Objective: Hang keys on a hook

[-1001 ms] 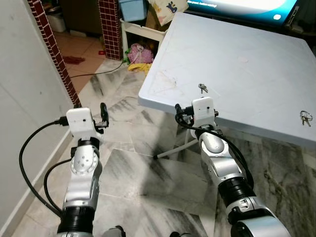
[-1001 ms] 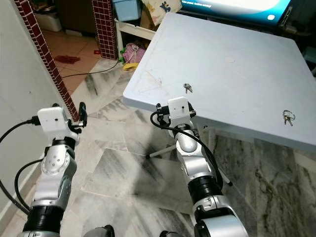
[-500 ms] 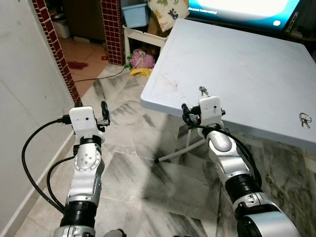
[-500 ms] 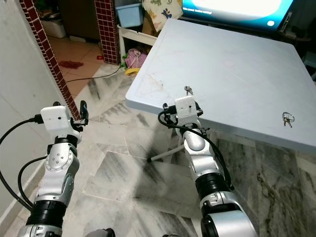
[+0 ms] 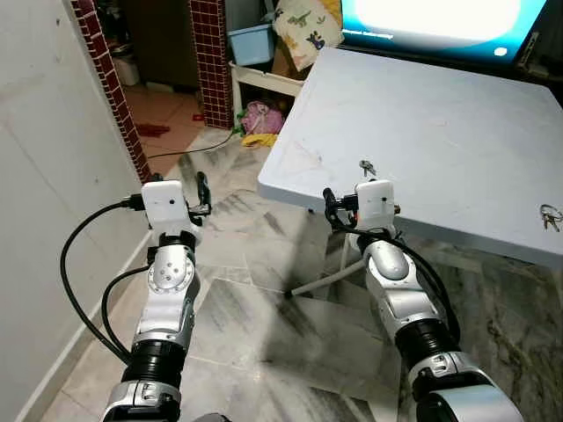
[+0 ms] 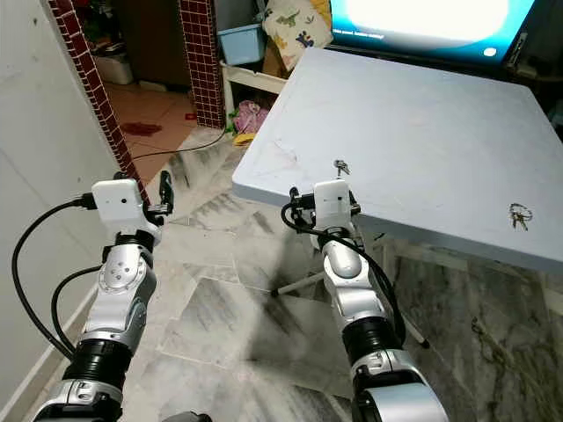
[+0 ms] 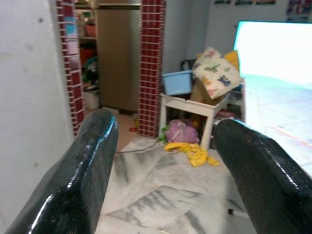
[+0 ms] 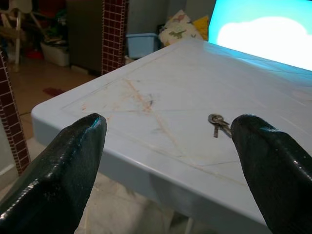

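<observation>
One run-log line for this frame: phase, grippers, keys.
phase: approach, nothing grasped | right gripper: open, at table edge, facing near keys | left gripper: open, over floor | second keys: table's right

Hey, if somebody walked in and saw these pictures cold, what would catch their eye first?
Probably the big pale table with a glowing screen at its far edge. A small bunch of keys lies near the table's front edge, just beyond the open right gripper; a second bunch lies far to the right. The left gripper, also open, is held over the marble floor beside a white wall.
</observation>
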Tool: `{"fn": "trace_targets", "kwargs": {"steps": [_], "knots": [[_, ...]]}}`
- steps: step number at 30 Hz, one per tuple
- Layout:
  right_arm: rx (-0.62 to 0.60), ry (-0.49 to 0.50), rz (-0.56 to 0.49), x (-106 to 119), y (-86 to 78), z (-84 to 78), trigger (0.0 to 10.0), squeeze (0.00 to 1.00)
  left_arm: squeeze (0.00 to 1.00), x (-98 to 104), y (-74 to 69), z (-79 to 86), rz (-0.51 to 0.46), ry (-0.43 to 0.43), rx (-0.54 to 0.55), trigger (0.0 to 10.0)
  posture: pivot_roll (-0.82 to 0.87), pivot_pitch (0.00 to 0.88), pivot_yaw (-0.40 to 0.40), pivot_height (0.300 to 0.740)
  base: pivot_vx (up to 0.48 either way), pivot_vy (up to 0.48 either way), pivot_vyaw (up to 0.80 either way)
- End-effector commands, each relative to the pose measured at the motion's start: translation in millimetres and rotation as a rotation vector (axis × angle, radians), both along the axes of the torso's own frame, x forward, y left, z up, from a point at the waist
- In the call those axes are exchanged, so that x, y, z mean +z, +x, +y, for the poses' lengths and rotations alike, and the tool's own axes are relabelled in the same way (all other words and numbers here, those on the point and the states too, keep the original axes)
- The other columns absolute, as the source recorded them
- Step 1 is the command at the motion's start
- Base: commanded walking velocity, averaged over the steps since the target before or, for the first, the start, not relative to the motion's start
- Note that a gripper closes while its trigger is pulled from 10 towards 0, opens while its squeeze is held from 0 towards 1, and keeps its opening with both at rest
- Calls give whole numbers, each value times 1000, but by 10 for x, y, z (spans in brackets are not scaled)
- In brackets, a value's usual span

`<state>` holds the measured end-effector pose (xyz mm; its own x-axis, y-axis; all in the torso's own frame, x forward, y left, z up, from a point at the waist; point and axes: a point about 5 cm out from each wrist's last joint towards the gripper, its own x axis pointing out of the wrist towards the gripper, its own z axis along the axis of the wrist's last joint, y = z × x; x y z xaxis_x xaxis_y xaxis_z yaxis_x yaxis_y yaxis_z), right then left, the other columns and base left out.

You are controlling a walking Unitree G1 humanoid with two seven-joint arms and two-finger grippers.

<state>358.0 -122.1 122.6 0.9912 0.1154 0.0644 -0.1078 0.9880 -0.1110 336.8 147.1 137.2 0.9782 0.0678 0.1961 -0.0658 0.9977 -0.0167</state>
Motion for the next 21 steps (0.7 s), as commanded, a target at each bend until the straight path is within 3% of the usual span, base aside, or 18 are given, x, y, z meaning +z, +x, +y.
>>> {"fn": "trace_targets", "kwargs": {"steps": [1, 5, 13, 16, 18, 21], "knots": [[-37, 17, -19, 39, -4, -74, 10000, 0, 0, 59, -7, -50, -32, 15, -42, 10000, 14, 7, 6, 740, 0, 0, 0], [-54, 65, -11, 16, -39, -108, 10000, 0, 0, 59, -16, -71, -30, 11, -56, 10000, 11, 32, 15, 740, 0, 0, 0], [-43, 20, -34, 76, -81, -108, 10000, 0, 0, 111, -125, -191, -64, 18, -149, 10000, 14, 73, 6, 740, 0, 0, 0], [-61, 10, -88, 159, -115, -117, 10000, 0, 0, 7, -243, -171, -39, 29, -169, 10000, 11, 98, 2, 740, 0, 0, 0], [-27, 63, -85, 159, -145, -94, 10000, 0, 0, -97, -323, -154, -5, 37, -169, 10000, 10, 107, -2, 740, 0, 0, 0], [-22, 58, -74, 121, -179, -64, 10000, 0, 0, -198, -410, -161, 32, 31, -168, 10000, 16, 113, -4, 740, 0, 0, 0]]}}
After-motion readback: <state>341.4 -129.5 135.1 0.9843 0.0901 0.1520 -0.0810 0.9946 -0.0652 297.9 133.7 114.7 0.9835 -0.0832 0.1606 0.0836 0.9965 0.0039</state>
